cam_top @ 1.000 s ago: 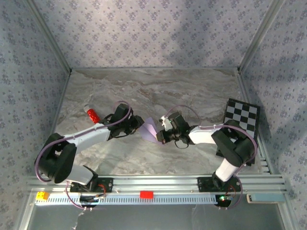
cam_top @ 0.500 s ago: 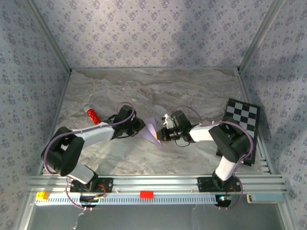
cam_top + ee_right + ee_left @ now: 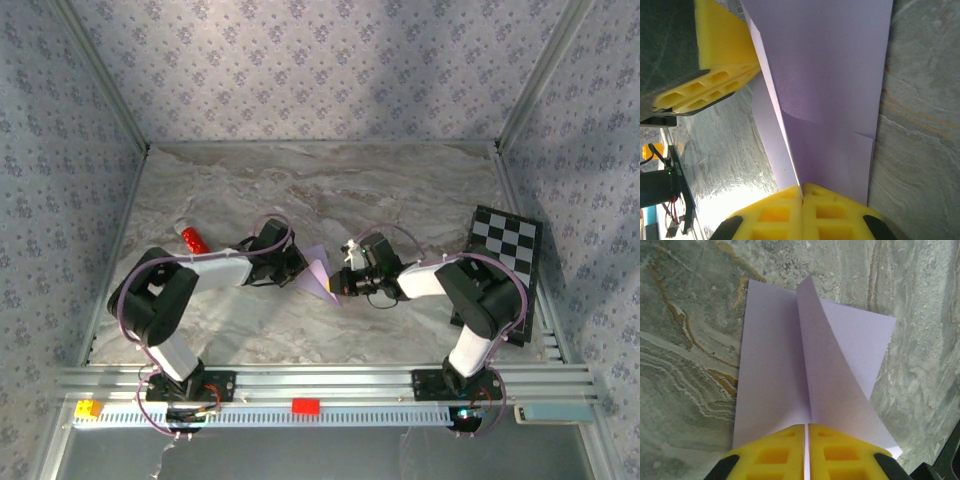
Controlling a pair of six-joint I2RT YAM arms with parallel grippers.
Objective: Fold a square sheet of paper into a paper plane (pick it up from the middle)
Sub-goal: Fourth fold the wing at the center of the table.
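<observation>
We judge the centre fold in hand: left jaws and right jaws both pinch the square sheet of paper [image 3: 780, 360]. Next, flatten its crease on the tabletop [image 3: 685, 340].

A tabletop [image 3: 330, 190] with a grey-beige marble pattern forms the floor of the enclosure. The left, far and right walls [image 3: 320, 70] carry pale lilac wallpaper with small repeated floral motifs. Aluminium posts [image 3: 100, 75] stand in the far corners, and a ribbed aluminium rail [image 3: 330, 380] runs along the near edge. Light falls unevenly on the far wall.
</observation>
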